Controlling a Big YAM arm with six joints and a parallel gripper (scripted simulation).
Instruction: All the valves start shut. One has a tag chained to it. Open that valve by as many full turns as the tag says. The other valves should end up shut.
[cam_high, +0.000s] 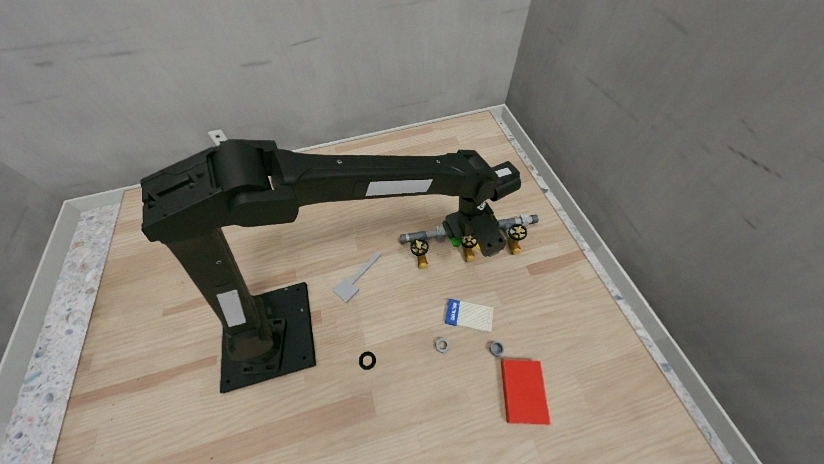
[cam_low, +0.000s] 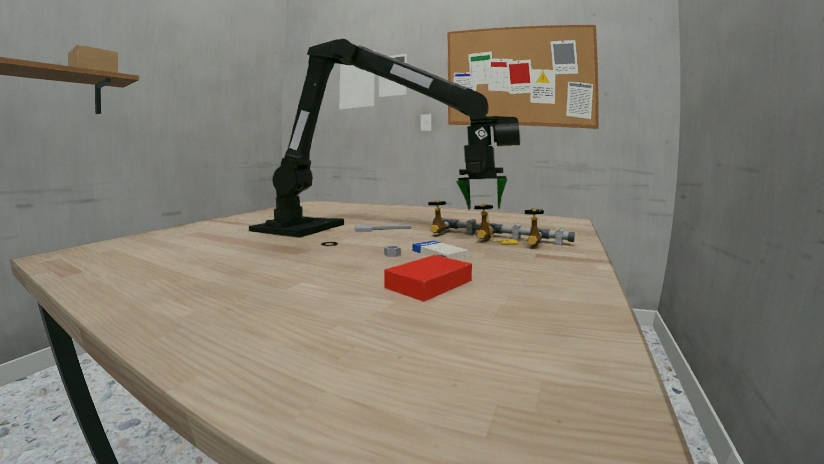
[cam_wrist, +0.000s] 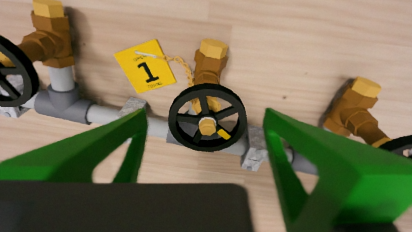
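Three brass valves with black handwheels stand on a grey pipe (cam_high: 429, 234) (cam_low: 504, 228) (cam_wrist: 105, 114). A yellow tag (cam_wrist: 145, 66) (cam_low: 508, 241) marked "1" is chained to the middle valve (cam_high: 469, 243) (cam_low: 483, 221) (cam_wrist: 211, 56). My gripper (cam_high: 473, 236) (cam_low: 483, 202) (cam_wrist: 205, 116) points straight down over it. The green fingers stand on either side of its handwheel (cam_wrist: 173, 120), with a gap on both sides, touching nothing. The left valve (cam_high: 419, 249) (cam_wrist: 47, 30) and the right valve (cam_high: 517, 233) (cam_wrist: 357, 112) stand apart from the fingers.
A red block (cam_high: 524, 391) (cam_low: 427, 276), a white and blue card (cam_high: 469, 314) (cam_low: 441, 247), two grey nuts (cam_high: 441, 344) (cam_high: 495, 347), a black ring (cam_high: 367, 360) and a grey flat tool (cam_high: 357, 276) lie in front of the pipe. The arm's base (cam_high: 268, 340) is at the left.
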